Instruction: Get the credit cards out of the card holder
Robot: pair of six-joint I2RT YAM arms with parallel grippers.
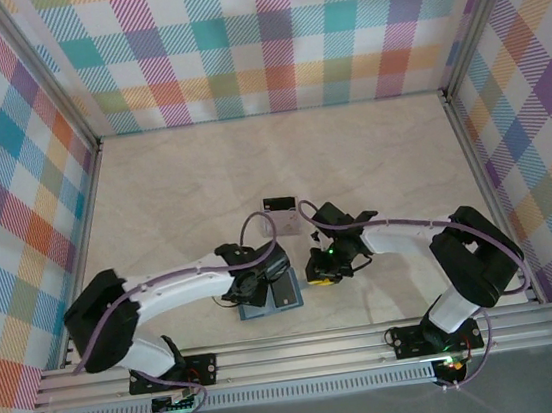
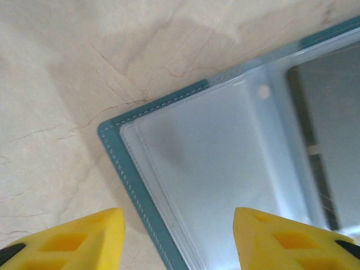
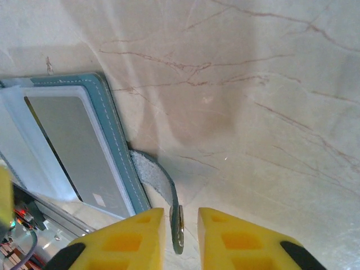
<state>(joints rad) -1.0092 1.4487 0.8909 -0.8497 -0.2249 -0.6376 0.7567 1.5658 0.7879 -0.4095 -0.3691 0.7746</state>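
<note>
Table (image 1: pixel 370 155): pale marble, with the near edge behind rails.
Left arm (image 1: pixel 165 291): reaching from the near-left base to the middle, wrist bent down over the holder.
Right arm (image 1: pixel 411 235): reaching from the near-right base to the middle, wrist lowered just right of the holder.
Holder (image 1: pixel 287 296): lying open near the near edge, mid-table. Largely hidden under the left wrist from above and cut off in both wrist views.
Cards: one grey (image 3: pixel 73 146) inside a clear pocket, partly out of frame. One pale, black-banded (image 1: pixel 278 203) on the table beyond the holder, hard to make out.
Left gripper (image 2: pixel 177 211): fingers wide apart above the holder's inside, holding nothing.
Right gripper (image 3: pixel 183 216): fingers narrowly apart, unclamped, with the tab (image 3: pixel 169 197) in the gap.
</note>
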